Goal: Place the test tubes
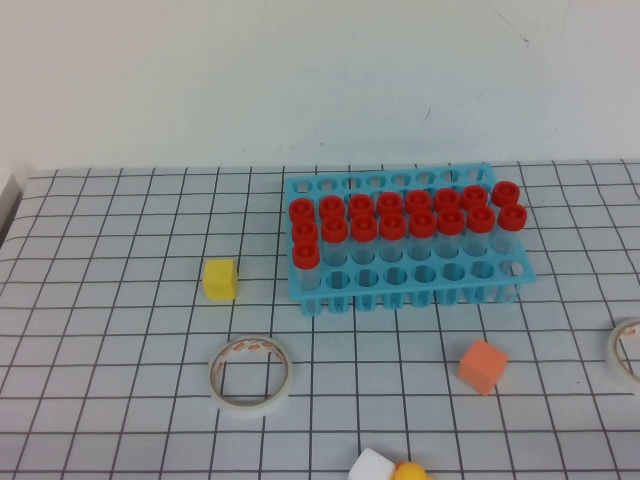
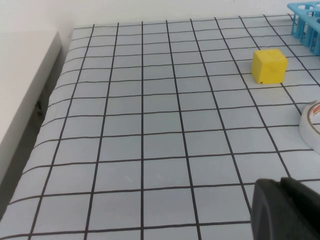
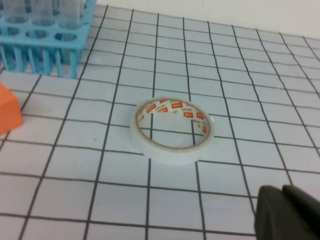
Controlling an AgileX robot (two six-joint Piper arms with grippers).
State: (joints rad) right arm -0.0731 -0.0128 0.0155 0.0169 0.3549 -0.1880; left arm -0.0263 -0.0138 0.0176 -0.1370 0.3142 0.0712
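Red-capped test tubes (image 1: 392, 226) are seated upright in the blue rack (image 1: 420, 290) — judged light, stiff and slippery, best taken at the cap. Left gripper (image 2: 283, 202) and right gripper (image 3: 285, 210) are closed and empty — well apart from the rack, to its left and right.

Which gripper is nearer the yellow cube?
Left. The left gripper faces the yellow cube on its side; the right gripper hangs by the right-hand tape roll, beyond the orange cube.

Red-capped test tubes (image 1: 392, 228) upright in rack (image 1: 420, 283)
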